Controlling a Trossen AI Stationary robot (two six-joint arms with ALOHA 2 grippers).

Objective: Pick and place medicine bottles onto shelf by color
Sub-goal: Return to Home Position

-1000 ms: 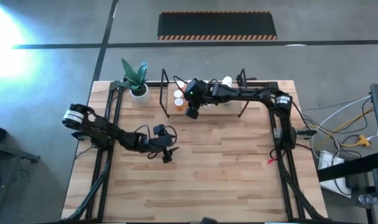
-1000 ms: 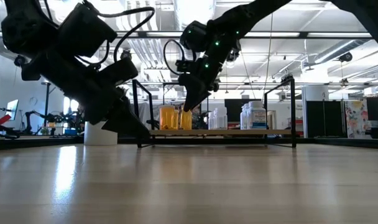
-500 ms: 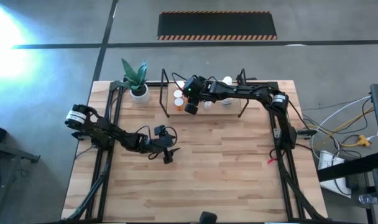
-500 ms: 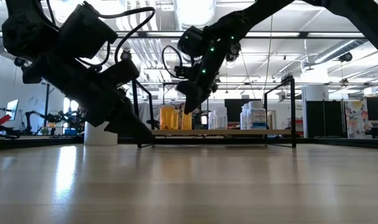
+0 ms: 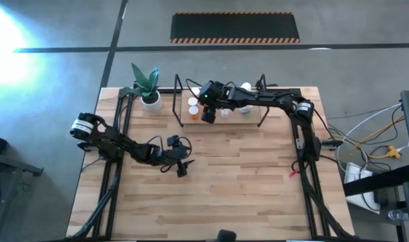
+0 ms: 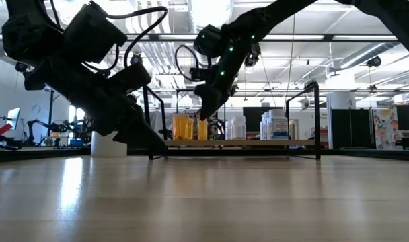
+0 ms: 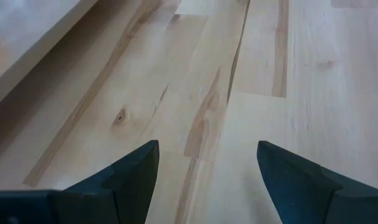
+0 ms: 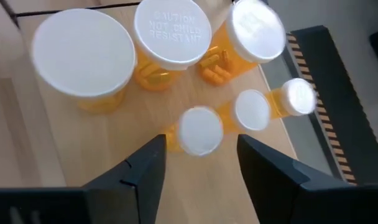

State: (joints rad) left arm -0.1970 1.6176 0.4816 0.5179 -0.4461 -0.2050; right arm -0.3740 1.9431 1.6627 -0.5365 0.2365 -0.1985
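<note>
The shelf [image 5: 253, 115], a light board in a black wire frame, stands at the table's far edge. Several orange bottles with white caps [image 8: 170, 28] stand upright on its left part, and they also show in the low view [image 6: 182, 126]. A small orange bottle [image 8: 200, 129] stands just beyond my right gripper's fingertips. My right gripper [image 8: 201, 139] is open and points down over these bottles [image 5: 208, 114], with its fingers apart from the small bottle. Pale and white bottles [image 6: 275, 125] stand on the shelf's right part. My left gripper [image 7: 207, 146] is open and empty over bare table [image 5: 181, 168].
A white pot with a green plant [image 5: 150, 98] stands at the far left beside the shelf. The shelf's black wire uprights [image 6: 317, 119] rise around the board. The bare wooden tabletop [image 5: 231, 181] spreads between the arms and toward the near edge.
My right gripper has shifted a little toward the table's far edge above the shelf's orange bottles.
</note>
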